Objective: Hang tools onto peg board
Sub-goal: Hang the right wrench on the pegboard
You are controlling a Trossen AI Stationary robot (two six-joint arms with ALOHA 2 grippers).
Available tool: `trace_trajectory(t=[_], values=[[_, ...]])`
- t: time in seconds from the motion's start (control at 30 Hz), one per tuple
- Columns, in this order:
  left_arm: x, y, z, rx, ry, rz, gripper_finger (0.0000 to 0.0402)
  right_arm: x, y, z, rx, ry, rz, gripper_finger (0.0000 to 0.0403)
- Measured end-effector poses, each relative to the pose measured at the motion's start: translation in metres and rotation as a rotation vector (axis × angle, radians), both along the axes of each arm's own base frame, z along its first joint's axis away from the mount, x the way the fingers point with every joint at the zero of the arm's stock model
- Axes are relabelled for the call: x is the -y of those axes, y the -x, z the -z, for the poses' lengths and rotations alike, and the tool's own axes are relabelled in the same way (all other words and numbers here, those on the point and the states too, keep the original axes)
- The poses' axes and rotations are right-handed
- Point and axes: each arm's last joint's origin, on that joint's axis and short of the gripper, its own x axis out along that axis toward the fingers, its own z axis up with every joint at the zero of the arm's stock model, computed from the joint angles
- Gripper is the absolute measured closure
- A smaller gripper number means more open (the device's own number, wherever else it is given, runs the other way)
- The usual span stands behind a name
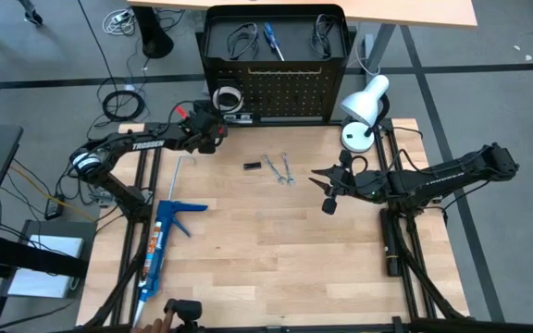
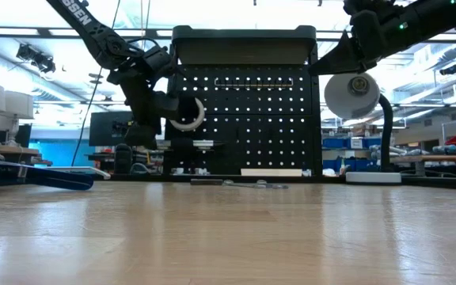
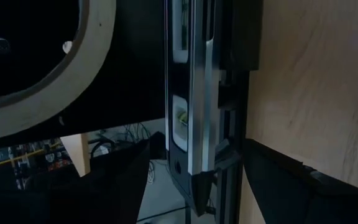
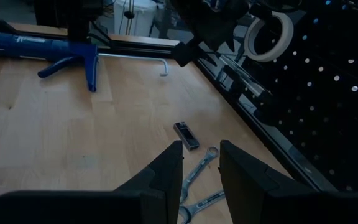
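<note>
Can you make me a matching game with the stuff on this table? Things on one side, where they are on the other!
Things:
1. white ring of tape
2. two silver metal wrenches
3. long blue caulking gun
4. white desk lamp

Places:
A. lying on the wooden table in front of the black metal peg board
B. standing at the table's far right corner, beside the peg board
C. up against the peg board's face, at the left gripper
D. lying along the table's left side

Pairs: 1-C, 2-A, 3-D, 4-B
</note>
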Motion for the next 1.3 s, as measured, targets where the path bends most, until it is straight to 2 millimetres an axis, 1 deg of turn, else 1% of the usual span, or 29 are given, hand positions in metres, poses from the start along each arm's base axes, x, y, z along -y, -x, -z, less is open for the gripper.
trace_trajectory(t=[0.2, 0.4, 0.7, 0.83, 1.07, 1.3], values=[[0.002, 0.003, 0.002, -0.012, -0.010, -0.082, 0.0140, 0.000, 0.000, 0.000, -0.001, 0.000, 0.000, 0.0292], [0.008, 0.003, 0.005, -0.021, 0.023, -0.110, 0.0140, 0.000, 0.000, 0.000, 0.000, 0.000, 0.000, 0.0292], [0.017, 0.001, 0.005, -0.089, -0.046, -0.177, 0.0140, 0.000, 0.000, 0.000, 0.000, 0.000, 0.000, 0.0292], [0.024, 0.001, 0.008, -0.080, -0.039, -0.224, 0.0140, 0.000, 0.000, 0.000, 0.000, 0.000, 0.000, 0.0292], [0.039, 0.003, 0.009, -0.119, -0.153, -0.366, 0.0140, 0.000, 0.000, 0.000, -0.001, 0.001, 0.000, 0.0292], [0.061, -0.002, 0.009, -0.095, -0.256, -0.411, 0.0140, 0.000, 0.000, 0.001, -0.010, 0.002, 0.000, 0.0292]])
